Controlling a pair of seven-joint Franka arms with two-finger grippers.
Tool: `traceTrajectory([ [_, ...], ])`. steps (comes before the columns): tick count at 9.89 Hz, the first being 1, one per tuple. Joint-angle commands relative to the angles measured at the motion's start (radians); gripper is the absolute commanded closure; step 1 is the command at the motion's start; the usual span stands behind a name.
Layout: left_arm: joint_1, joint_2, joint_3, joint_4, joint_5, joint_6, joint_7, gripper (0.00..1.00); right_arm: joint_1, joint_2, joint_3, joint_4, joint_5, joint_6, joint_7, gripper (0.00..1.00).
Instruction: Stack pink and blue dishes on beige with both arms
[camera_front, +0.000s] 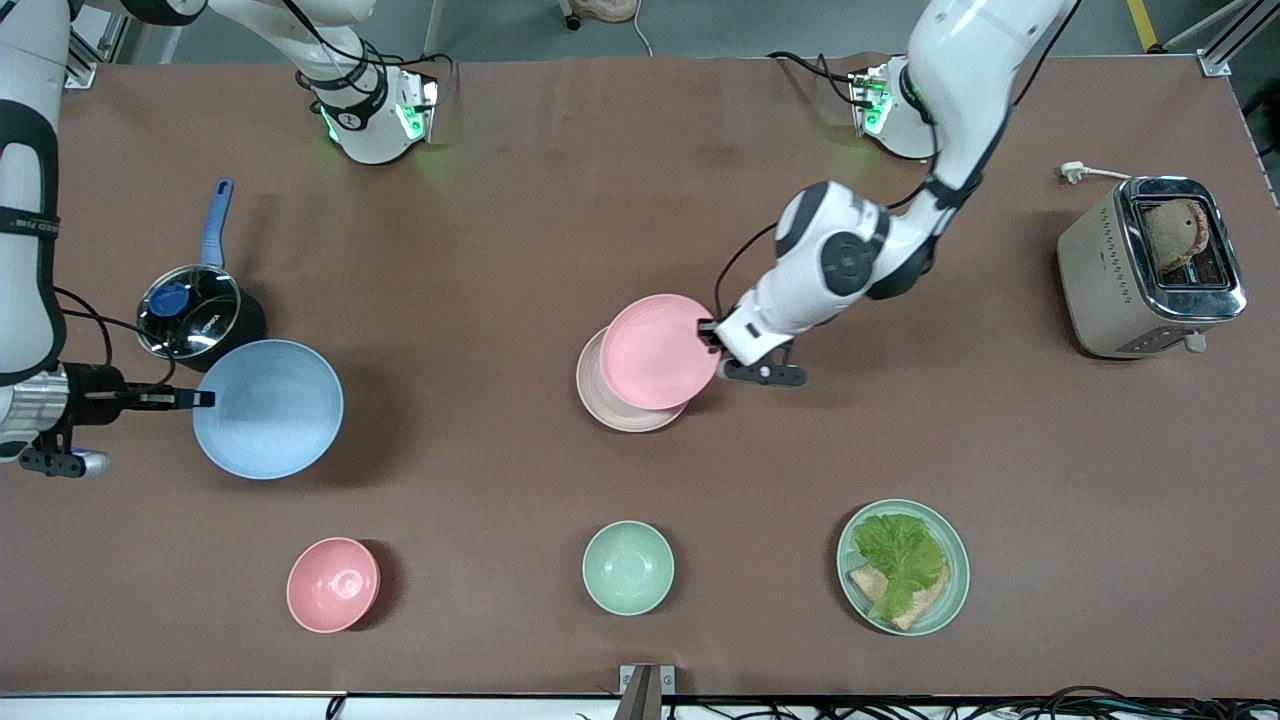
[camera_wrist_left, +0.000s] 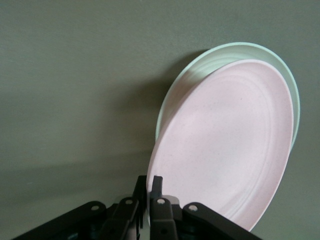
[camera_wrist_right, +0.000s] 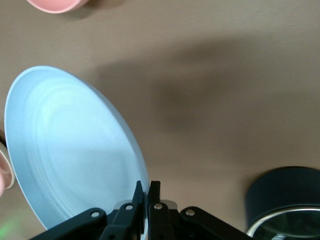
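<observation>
My left gripper (camera_front: 708, 330) (camera_wrist_left: 150, 182) is shut on the rim of the pink plate (camera_front: 658, 350) (camera_wrist_left: 225, 145). It holds the plate tilted over the beige plate (camera_front: 612, 408) (camera_wrist_left: 227, 51) at the table's middle, covering most of it. I cannot tell whether the two plates touch. Toward the right arm's end, my right gripper (camera_front: 205, 399) (camera_wrist_right: 146, 187) is shut on the rim of the blue plate (camera_front: 268, 408) (camera_wrist_right: 70, 150), which hangs above the table beside the pot.
A dark pot (camera_front: 195, 310) (camera_wrist_right: 285, 200) with a glass lid and blue handle sits next to the blue plate. A pink bowl (camera_front: 333, 584), a mint bowl (camera_front: 627, 567) and a mint plate with lettuce (camera_front: 903, 566) line the edge nearest the camera. A toaster (camera_front: 1150, 265) stands at the left arm's end.
</observation>
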Motion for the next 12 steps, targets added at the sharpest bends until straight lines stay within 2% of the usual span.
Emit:
traceTrajectory([
  [1, -0.014, 0.110, -0.002, 0.103, 0.138, -0.007, -0.143, 0.96, 0.037, -0.021, 0.065, -0.003, -0.039, -0.001, 0.130, 0.99],
  [3, -0.032, 0.138, -0.002, 0.128, 0.227, -0.004, -0.253, 0.91, 0.038, -0.048, 0.167, -0.011, -0.066, 0.016, 0.277, 0.99],
  [4, -0.043, 0.141, -0.002, 0.128, 0.236, -0.003, -0.285, 0.83, 0.038, -0.065, 0.225, -0.024, -0.066, 0.041, 0.358, 0.99],
  [5, -0.051, 0.144, -0.002, 0.129, 0.238, -0.001, -0.303, 0.56, 0.040, -0.077, 0.285, -0.049, -0.069, 0.081, 0.416, 0.99],
  [6, -0.058, 0.135, -0.002, 0.120, 0.240, -0.004, -0.308, 0.15, 0.043, -0.080, 0.346, -0.072, -0.072, 0.116, 0.487, 0.99],
  [7, -0.048, 0.117, -0.002, 0.106, 0.258, -0.014, -0.305, 0.00, 0.047, -0.080, 0.400, -0.089, -0.092, 0.149, 0.538, 0.99],
  [9, 0.013, -0.001, -0.005, 0.076, 0.264, -0.093, -0.264, 0.00, 0.047, -0.084, 0.496, -0.165, -0.103, 0.262, 0.602, 0.99],
  [11, 0.038, -0.171, 0.029, 0.076, 0.264, -0.292, -0.207, 0.00, 0.047, -0.102, 0.579, -0.259, -0.103, 0.379, 0.659, 0.99],
  [12, 0.049, -0.251, 0.064, 0.076, 0.264, -0.382, -0.136, 0.00, 0.049, -0.102, 0.642, -0.303, -0.103, 0.454, 0.714, 0.99],
])
